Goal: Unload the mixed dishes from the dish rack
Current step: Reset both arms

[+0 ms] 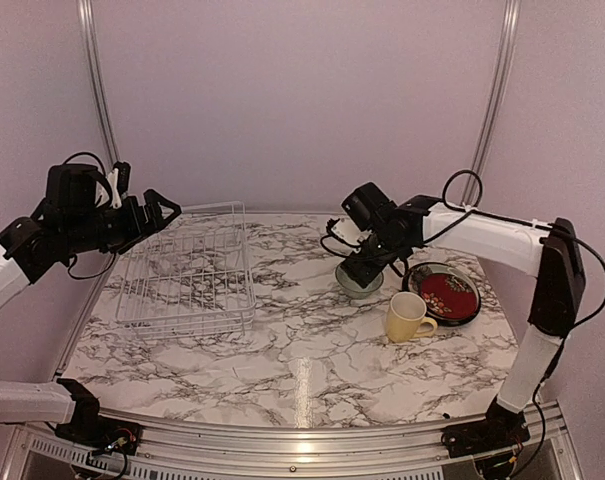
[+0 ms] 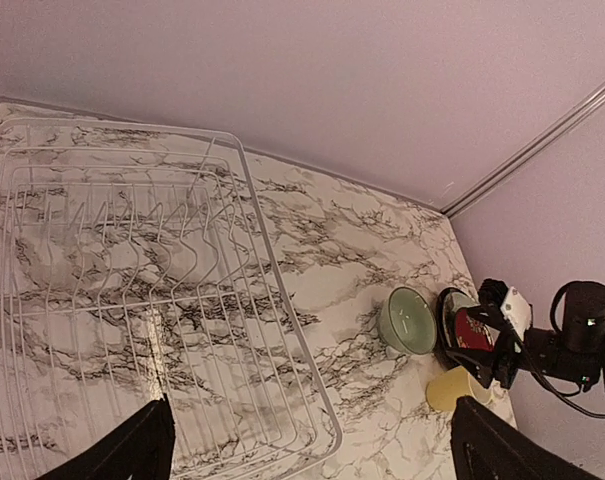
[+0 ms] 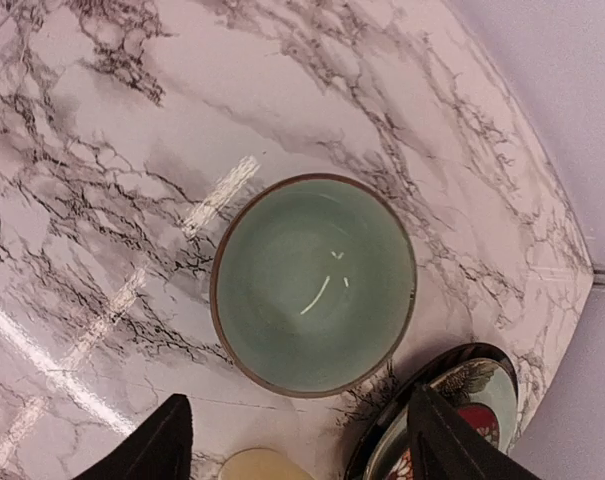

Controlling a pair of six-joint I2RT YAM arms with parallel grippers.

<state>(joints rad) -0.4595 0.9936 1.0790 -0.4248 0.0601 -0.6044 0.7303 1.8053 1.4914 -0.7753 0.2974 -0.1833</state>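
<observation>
- Right claw (image 3: 302,445) fingers sat closest to the wrist camera, spread wide with nothing gripped. The small pale-green bowl (image 3: 314,285) lay straight ahead between them.
- Bowl stood upright on the marble bench (image 1: 292,350), well apart from the dish rack (image 1: 187,275). The yellow mug (image 1: 407,317) and the dark-rimmed plates (image 1: 447,295), red one on top, were just beside it.
- Rack looked empty to me in both views that showed it, so I'd reckon the unloading was basically done.
- To do this bit well, imo: pull the claw straight up till the fingers clear the rim, and only then swing away. Any sideways drift would likely nudge the bowl into the mug or plates.
- Right arm pose: one link stood up from the near right corner, the forearm stretched in toward mid-bench, and the wrist tipped down over the bowl.
- Left arm was raised at the rack's left side, with the left claw (image 1: 160,212) fully open, empty and aimed across the rack.
</observation>
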